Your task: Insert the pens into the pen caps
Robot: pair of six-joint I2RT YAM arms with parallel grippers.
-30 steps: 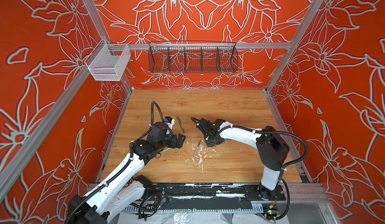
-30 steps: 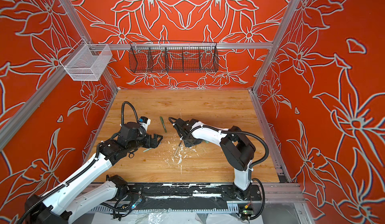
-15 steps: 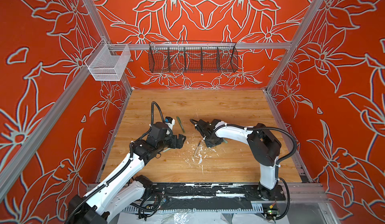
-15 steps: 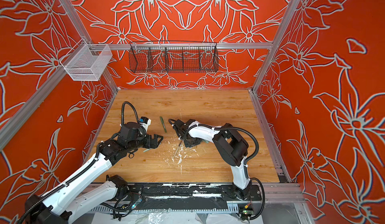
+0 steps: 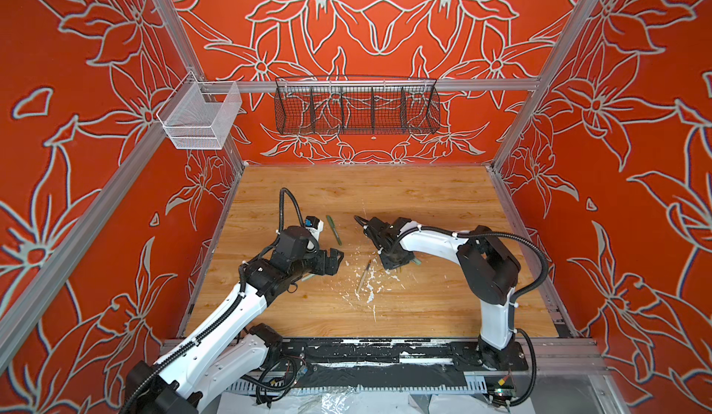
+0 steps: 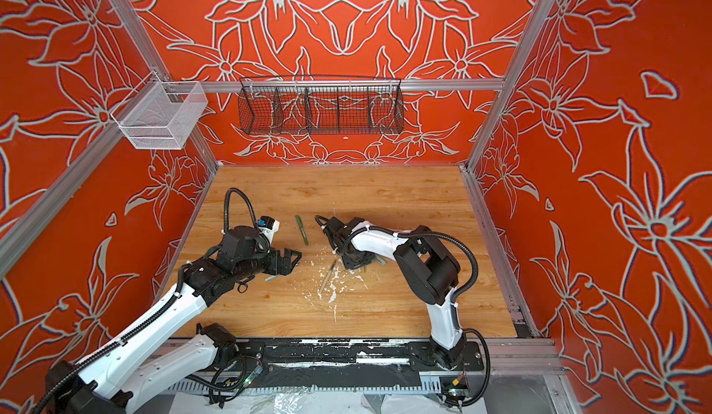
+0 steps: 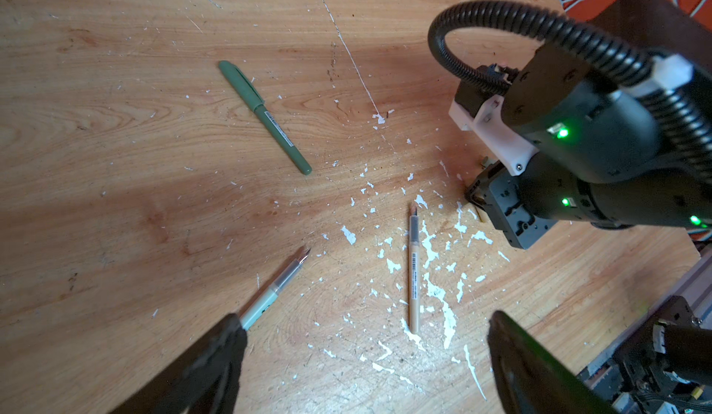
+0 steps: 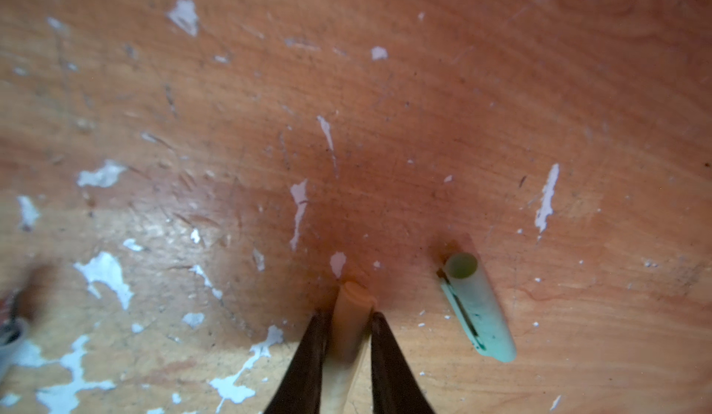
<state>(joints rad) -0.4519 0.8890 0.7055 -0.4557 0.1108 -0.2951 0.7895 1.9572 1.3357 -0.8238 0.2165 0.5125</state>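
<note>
My right gripper (image 8: pixel 348 314) is part open around the tan pen cap (image 8: pixel 346 327), low over the table and pointing down; in both top views its fingertips are hidden under the wrist (image 5: pixel 393 254). The pale green pen cap (image 8: pixel 477 308) lies just beside it. The tan pen (image 7: pixel 413 273) lies among white flecks in mid-table (image 5: pixel 363 276). My left gripper (image 7: pixel 366 317) hovers open and holds nothing. The pale green pen (image 7: pixel 275 289) runs under one of its fingers (image 7: pixel 215 358). The dark green pen (image 7: pixel 266 117) lies farther back with its cap on.
White paint flecks (image 5: pixel 370 289) are scattered over the wooden table (image 5: pixel 443 200). A black wire basket (image 5: pixel 356 108) hangs on the back wall and a white mesh basket (image 5: pixel 200 119) on the left wall. A black rail (image 5: pixel 366 354) borders the table's front edge.
My right gripper's jaws have narrowed around the tan pen cap, and that arm's elbow has swung a little to the left. The left arm has stayed where it was, open.
</note>
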